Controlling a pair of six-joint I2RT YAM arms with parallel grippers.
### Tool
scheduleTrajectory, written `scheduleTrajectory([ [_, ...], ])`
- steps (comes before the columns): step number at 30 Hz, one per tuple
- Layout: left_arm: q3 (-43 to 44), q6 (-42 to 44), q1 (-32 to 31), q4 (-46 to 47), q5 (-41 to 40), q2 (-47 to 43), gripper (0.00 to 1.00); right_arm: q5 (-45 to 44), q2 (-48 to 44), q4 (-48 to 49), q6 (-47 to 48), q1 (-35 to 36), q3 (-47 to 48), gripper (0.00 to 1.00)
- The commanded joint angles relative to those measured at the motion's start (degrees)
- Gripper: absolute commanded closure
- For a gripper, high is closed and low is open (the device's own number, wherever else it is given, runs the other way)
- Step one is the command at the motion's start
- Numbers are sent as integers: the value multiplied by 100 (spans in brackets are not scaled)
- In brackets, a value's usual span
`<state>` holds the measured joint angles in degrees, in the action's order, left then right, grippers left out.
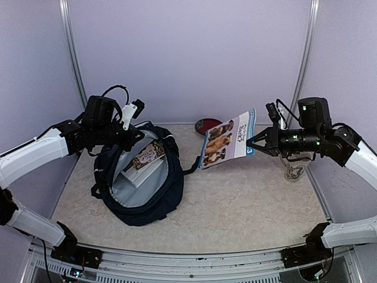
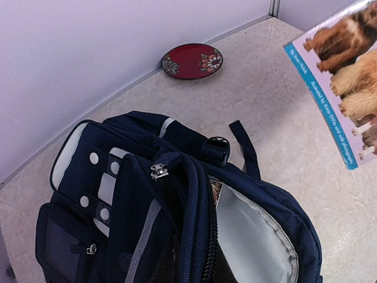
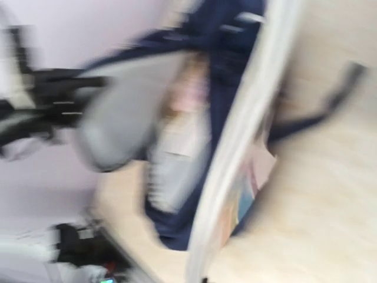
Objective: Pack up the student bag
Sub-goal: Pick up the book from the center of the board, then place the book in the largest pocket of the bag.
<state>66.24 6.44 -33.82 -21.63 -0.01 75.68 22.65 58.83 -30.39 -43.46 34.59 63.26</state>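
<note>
Lilac-walled booth, speckled beige table (image 1: 247, 200). Student bag (image 1: 159, 194) lies left of centre, mouth open, papers (image 1: 141, 171) inside. Left gripper (image 1: 132, 137) is pinched on its upper rim, propping the opening. Right gripper (image 1: 254, 142) is clenched on a corner of a dog-cover book (image 1: 227, 140), airborne just right of the bag.

Judgement: carry the book over the mouth and slide it in edge-first along the lining; the rim mustn't sag. Loose strap (image 1: 191, 168) lies between. Red plate (image 1: 207, 125) by the back wall and glass (image 1: 296, 170) behind the right arm, neither in the path.

My left arm (image 1: 35, 154) reaching in from the left, left gripper (image 1: 132, 135) clamped on the bag (image 1: 159, 194) rim, my right arm (image 1: 353, 154) raised, right gripper (image 1: 252, 141) pinching a book (image 1: 227, 140) corner
</note>
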Motion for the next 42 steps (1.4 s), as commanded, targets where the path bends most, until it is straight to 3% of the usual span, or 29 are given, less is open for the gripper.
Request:
scheduleTrajectory([
  [1, 97, -123, 51, 654, -25, -211, 100, 1554, 44, 1401, -324, 3, 49, 100],
  [4, 92, -110, 59, 651, -43, -203, 100, 2176, 285, 2659, -1056, 200, -430, 100],
  [12, 100, -128, 68, 648, 12, -186, 100, 2341, 1769, 4003, -1310, 1217, -377, 100],
  [19, 105, -138, 70, 646, 49, -187, 100, 2656, 2922, 5881, -1922, 1282, -487, 100],
  [24, 104, -143, 67, 643, 73, -197, 100, 2680, 3700, 6078, -2090, 1262, -63, 100],
  [29, 100, -143, 68, 650, 161, -229, 100, 2099, 4081, 5962, -2268, 1082, 29, 100],
  [36, 101, -151, 69, 697, 680, -241, 100, 556, 4320, 5954, -2278, 1073, 111, 100],
  [42, 90, -156, 84, 768, 1088, -291, 100, -1166, 4854, 6181, -2377, 1613, 455, 100],
])
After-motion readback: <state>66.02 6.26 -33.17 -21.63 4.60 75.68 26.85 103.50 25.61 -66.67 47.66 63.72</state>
